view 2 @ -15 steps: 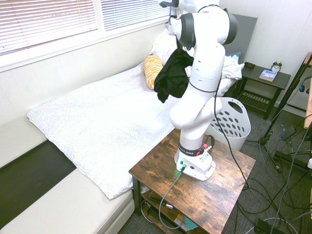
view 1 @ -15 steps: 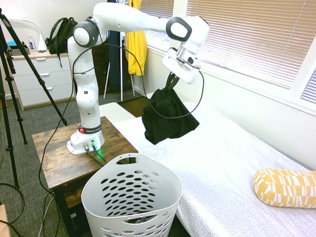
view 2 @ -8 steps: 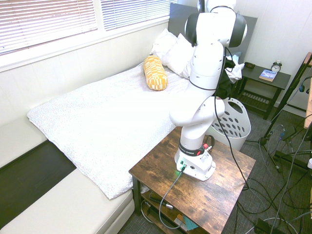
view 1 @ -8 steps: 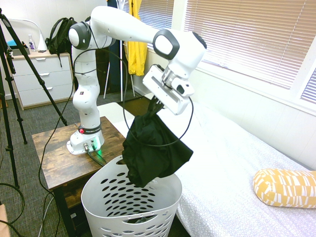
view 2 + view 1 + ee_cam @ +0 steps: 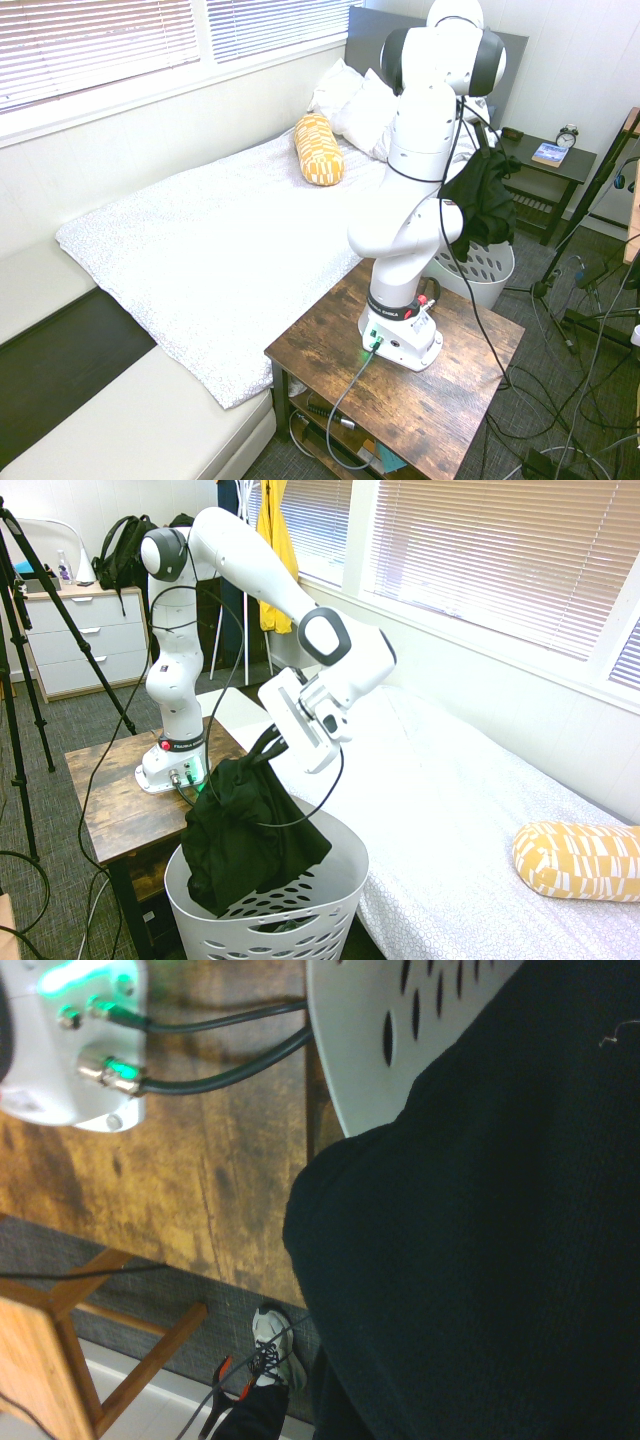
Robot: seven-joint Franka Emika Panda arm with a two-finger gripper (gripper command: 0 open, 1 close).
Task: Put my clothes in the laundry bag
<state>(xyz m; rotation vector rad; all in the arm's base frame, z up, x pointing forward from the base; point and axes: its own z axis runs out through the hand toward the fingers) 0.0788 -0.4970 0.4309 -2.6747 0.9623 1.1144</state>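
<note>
Hand (image 5: 268, 742) pinches the black garment (image 5: 245, 835) by its top — bundle hangs at a slant, lower end still above the laundry basket (image 5: 340, 880) mouth, toward the counter-side rim

A yellow patterned pillow (image 5: 578, 860) lies on the white bed (image 5: 470, 810) — nightstand (image 5: 540, 165) beyond.
</note>
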